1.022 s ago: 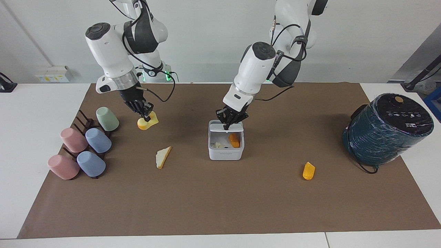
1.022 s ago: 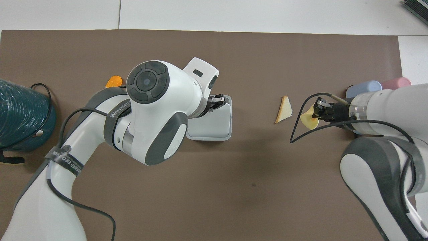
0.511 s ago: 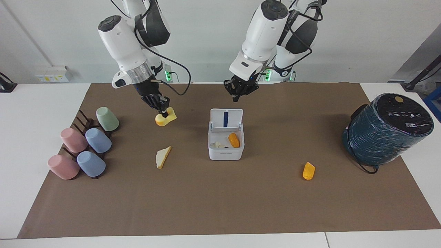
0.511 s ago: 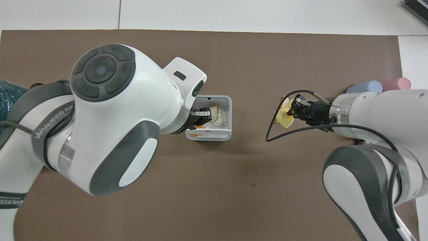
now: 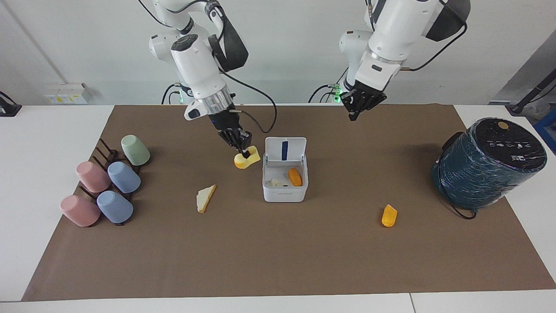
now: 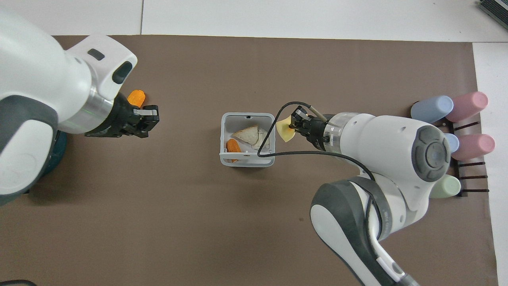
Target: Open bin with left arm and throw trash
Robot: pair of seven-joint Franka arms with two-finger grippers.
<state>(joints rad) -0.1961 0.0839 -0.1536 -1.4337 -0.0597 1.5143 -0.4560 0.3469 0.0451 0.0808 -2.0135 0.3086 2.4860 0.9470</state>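
Note:
The white bin (image 5: 284, 193) (image 6: 246, 161) stands mid-mat with its lid (image 5: 285, 149) upright and open. An orange piece (image 5: 295, 177) (image 6: 233, 145) and pale bread-like pieces (image 6: 248, 135) lie inside it. My right gripper (image 5: 244, 150) (image 6: 295, 121) is shut on the yellow block (image 5: 247, 159) (image 6: 285, 131), held in the air just beside the bin's rim toward the right arm's end. My left gripper (image 5: 357, 114) (image 6: 149, 119) hangs shut and empty, high over the mat toward the left arm's end. A bread triangle (image 5: 206, 198) and an orange wedge (image 5: 389, 215) (image 6: 137, 97) lie on the mat.
A large dark teal cylinder (image 5: 488, 163) stands at the left arm's end of the mat. Pastel cups (image 5: 108, 182) (image 6: 450, 109) rest on a dark rack (image 5: 104, 150) at the right arm's end. The brown mat (image 5: 278, 261) covers most of the white table.
My left gripper left the lid, rose and swung toward the left arm's end; the lid now stands open. My right gripper carried the yellow block from near the cups to beside the bin.

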